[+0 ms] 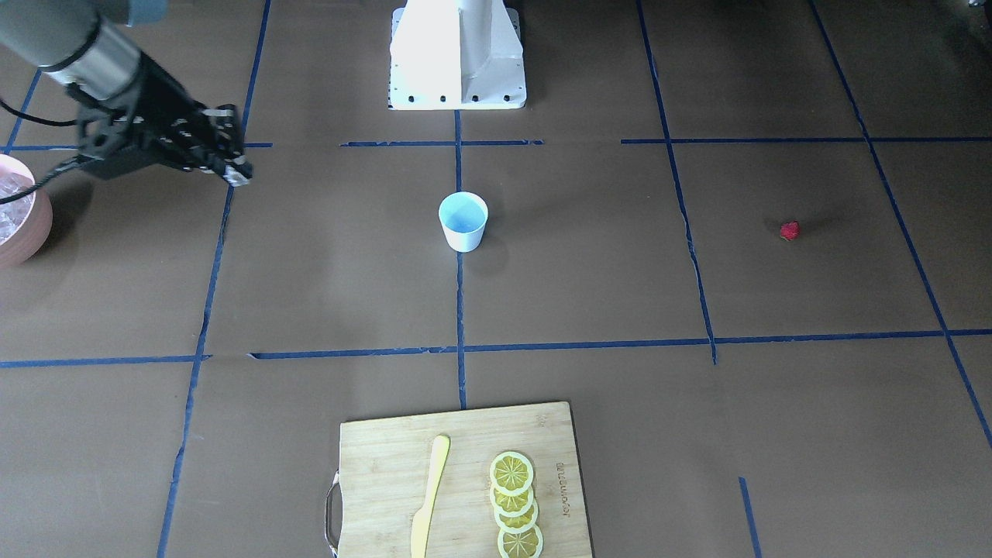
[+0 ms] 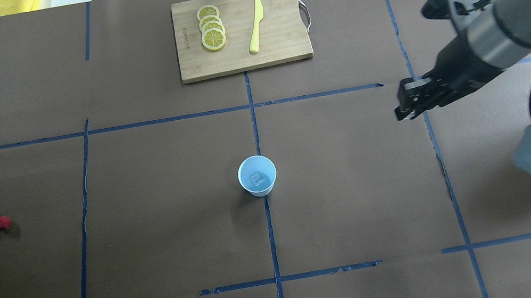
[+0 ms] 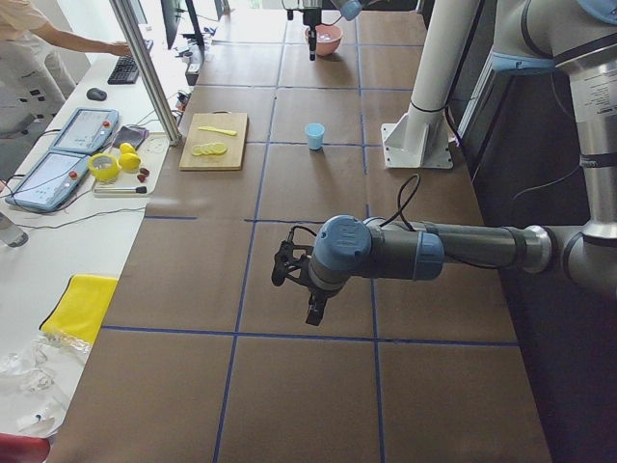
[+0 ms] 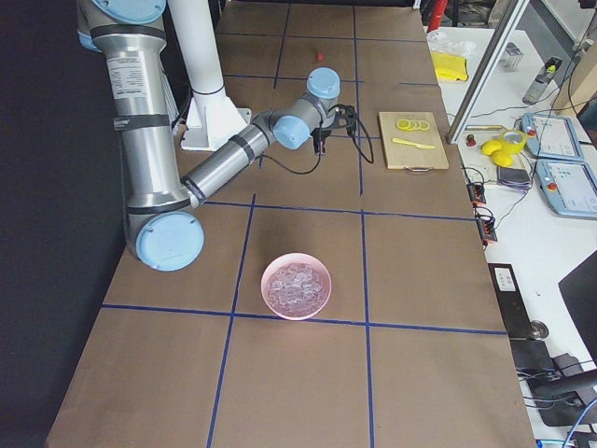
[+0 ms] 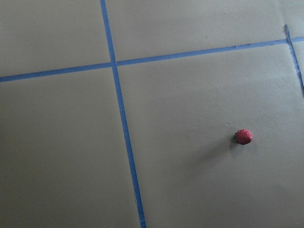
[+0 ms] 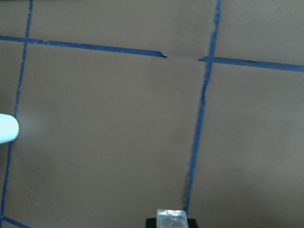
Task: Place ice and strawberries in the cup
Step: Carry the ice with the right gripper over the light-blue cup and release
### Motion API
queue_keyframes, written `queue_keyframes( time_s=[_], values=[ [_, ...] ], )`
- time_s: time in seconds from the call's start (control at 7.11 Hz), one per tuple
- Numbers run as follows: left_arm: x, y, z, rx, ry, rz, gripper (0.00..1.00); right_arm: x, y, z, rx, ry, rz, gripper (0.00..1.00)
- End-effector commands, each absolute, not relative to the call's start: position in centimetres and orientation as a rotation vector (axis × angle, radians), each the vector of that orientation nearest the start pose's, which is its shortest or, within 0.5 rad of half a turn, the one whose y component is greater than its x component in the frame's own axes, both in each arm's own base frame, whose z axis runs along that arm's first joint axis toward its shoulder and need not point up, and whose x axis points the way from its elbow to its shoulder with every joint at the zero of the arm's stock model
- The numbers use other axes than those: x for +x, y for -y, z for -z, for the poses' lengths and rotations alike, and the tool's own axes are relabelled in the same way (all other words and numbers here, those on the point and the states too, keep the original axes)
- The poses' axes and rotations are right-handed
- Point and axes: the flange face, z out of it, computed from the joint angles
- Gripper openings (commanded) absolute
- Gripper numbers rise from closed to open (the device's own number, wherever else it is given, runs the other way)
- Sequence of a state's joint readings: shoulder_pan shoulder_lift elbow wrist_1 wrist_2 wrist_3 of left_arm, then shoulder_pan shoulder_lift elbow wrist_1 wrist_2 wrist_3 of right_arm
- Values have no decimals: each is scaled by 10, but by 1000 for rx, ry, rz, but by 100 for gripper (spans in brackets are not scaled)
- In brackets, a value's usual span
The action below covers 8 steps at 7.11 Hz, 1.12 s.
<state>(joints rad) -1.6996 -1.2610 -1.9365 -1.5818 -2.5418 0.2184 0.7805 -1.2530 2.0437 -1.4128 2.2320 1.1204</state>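
Note:
The white cup [image 2: 257, 175] with a pale blue inside stands upright at the table's middle, with one ice cube [image 2: 257, 178] in it. The red strawberry [image 2: 2, 223] lies alone on the table far to the left and also shows in the left wrist view [image 5: 244, 137]. My right gripper [image 2: 401, 112] hovers to the right of the cup, shut on an ice cube [image 6: 171, 217] seen between its fingers. My left gripper [image 3: 314, 311] shows only in the exterior left view, above the table, and it is wide open.
A pink bowl [image 4: 269, 271] holding several ice cubes [image 4: 297, 283] stands on the robot's right side. A wooden cutting board [image 2: 281, 49] at the far edge carries lemon slices [image 2: 211, 28] and a yellow knife [image 2: 255, 25]. Blue tape lines cross the brown table.

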Motion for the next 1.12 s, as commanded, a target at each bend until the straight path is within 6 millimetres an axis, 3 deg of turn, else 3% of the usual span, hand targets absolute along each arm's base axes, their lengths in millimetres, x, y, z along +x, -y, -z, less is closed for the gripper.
queue_keyframes(
  time_s=[0.0, 0.14, 0.42, 0.84, 0.98],
  values=[
    [-98, 356, -594, 229, -946, -116, 100, -466, 410, -170, 25, 1096, -146, 0],
    [-98, 356, -594, 231, -945, -117, 100, -500, 410, -151, 9, 1094, -161, 1],
    [-98, 356, -595, 228, -946, -115, 100, -556, 396, -137, 21, 1059, -219, 4],
    [-98, 356, -594, 231, -945, -117, 100, -558, 396, -156, 19, 1031, -214, 46],
    [-98, 356, -594, 229, -946, -116, 100, -559, 396, -157, 18, 1027, -215, 52]
  ],
)
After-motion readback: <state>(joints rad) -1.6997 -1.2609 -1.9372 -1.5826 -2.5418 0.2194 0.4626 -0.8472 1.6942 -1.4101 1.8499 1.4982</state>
